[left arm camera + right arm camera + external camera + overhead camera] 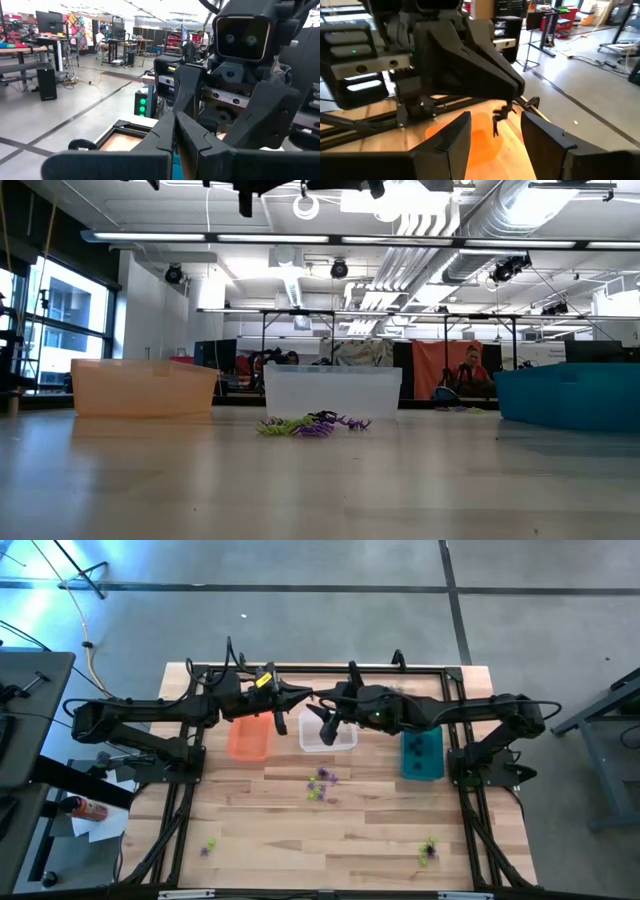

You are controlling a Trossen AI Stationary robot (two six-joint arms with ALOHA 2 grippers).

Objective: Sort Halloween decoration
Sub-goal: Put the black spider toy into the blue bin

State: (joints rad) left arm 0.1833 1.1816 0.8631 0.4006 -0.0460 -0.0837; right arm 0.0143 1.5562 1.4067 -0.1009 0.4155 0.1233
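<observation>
From above, both arms reach in over the bins at the far side of the table; the left gripper [300,693] is pinched together on a small black trinket [501,114] above the gap between the orange bin [249,736] and the clear bin [328,732]; the right gripper [326,727] hangs over the clear bin. Purple and green decorations [320,783] lie mid-table, with strays near the front edge. At table level that pile sits just before the clear bin. The right wrist view shows its own fingers [454,134] apart, holding nothing.
</observation>
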